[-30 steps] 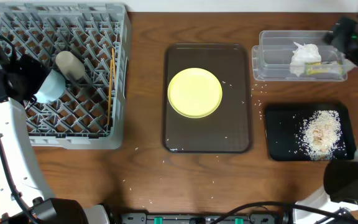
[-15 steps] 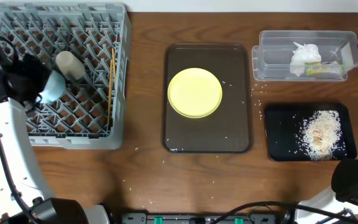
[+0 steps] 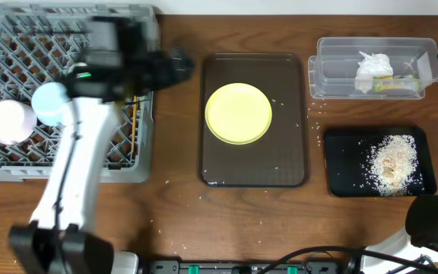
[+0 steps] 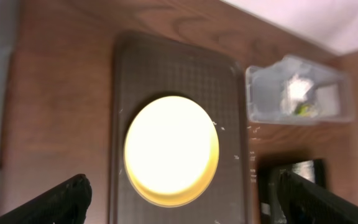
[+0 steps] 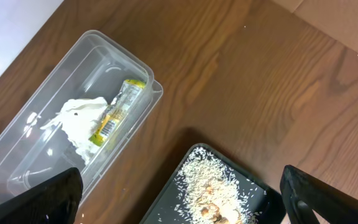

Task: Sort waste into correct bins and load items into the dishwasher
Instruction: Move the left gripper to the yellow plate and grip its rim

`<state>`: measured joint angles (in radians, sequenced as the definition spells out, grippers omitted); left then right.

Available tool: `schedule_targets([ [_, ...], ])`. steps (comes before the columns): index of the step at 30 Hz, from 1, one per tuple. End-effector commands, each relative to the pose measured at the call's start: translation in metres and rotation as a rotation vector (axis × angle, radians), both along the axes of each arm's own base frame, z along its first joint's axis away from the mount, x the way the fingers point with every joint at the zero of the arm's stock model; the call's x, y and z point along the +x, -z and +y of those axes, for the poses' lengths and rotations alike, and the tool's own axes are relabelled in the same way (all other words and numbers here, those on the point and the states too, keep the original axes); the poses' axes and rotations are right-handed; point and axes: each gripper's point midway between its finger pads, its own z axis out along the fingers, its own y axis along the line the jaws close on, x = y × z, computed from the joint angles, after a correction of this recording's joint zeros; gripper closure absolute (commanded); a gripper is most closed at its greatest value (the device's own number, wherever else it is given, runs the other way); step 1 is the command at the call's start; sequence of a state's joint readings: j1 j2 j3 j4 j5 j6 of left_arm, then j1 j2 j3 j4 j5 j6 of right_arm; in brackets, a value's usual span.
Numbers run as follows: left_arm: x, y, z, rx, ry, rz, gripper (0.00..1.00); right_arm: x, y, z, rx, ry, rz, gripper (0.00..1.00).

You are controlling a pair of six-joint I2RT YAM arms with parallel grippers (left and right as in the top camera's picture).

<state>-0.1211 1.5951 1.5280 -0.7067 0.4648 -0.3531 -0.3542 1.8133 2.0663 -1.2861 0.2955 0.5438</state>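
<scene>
Biggest thing first: the grey dish rack (image 3: pixel 67 164) on the left already has the white bowl (image 3: pixel 9 122) and blue bowl (image 3: pixel 50 103) in it, plus the chopsticks (image 3: pixel 131 135), which are half hidden by the arm. Next is the brown serving tray (image 3: pixel 253 171) mid table, w/ the yellow plate (image 3: pixel 238 113) lying flat on it, roughly mid tray. That's the only dish not racked, afaict.

Right side: the black tray (image 3: pixel 341 171) holds the rice scraps (image 3: pixel 390 161). The clear tub (image 3: pixel 333 76) behind it has the tissue (image 3: pixel 372 67) and wrapper (image 3: pixel 395 85). So the waste looks sorted, tho loose grains are scattered on the table (image 3: pixel 204 221).

The left gripper (image 4: pixel 184 185) is still by the right side of the rack, jaws spread wide, nothing in them. The right gripper (image 5: pixel 180 176) is over by the bins, also wide open and empty.

So I'd guess the plate grab is the step in hand. Imo the tricky bit is that it lies flat, so one finger has to get under the rim. I'd come in low at the edge nearest the rack, not from above the middle. Pinch the rim only, lift w/ a slight tilt, then stand it on edge btwn the pegs, clear of the bowls. A glossy plate could slip, so go slow.
</scene>
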Motion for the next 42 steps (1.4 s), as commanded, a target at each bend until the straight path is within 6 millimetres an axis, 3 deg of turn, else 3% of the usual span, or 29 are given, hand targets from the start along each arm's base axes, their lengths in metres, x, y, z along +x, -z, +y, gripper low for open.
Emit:
schedule_targets([
  [1, 0.021, 0.035, -0.026, 0.210, 0.018, -0.048, 0.04, -0.001, 0.002, -0.003, -0.009, 0.000, 0.015, 0.01],
  [6, 0.041, 0.074, -0.092, 0.280, 0.140, -0.123, 0.04, -0.001, 0.002, -0.003, -0.009, 0.000, 0.015, 0.01],
  [10, 0.042, 0.117, -0.137, 0.303, 0.246, -0.127, 0.05, -0.001, 0.002, -0.002, -0.010, -0.001, 0.014, 0.01],
  [15, 0.021, 0.166, -0.177, 0.367, 0.403, -0.098, 0.05, -0.001, 0.002, -0.002, -0.010, -0.001, 0.014, 0.01],
  [20, -0.007, 0.185, -0.211, 0.418, 0.546, -0.113, 0.05, -0.001, 0.002, -0.002, -0.010, -0.001, 0.014, 0.01],
  [23, -0.013, 0.189, -0.217, 0.462, 0.550, -0.123, 0.05, -0.001, 0.002, -0.002, -0.009, -0.001, 0.015, 0.01],
  [33, -0.024, 0.206, -0.207, 0.559, 0.526, -0.090, 0.09, -0.001, 0.002, -0.003, -0.009, 0.000, 0.015, 0.01],
  [39, -0.034, 0.223, -0.199, 0.536, 0.465, -0.023, 0.26, -0.001, 0.002, -0.002, -0.009, 0.000, 0.014, 0.01],
  [42, -0.038, 0.231, -0.196, 0.528, 0.450, -0.013, 0.28, -0.001, 0.002, -0.002, -0.009, -0.001, 0.015, 0.01],
])
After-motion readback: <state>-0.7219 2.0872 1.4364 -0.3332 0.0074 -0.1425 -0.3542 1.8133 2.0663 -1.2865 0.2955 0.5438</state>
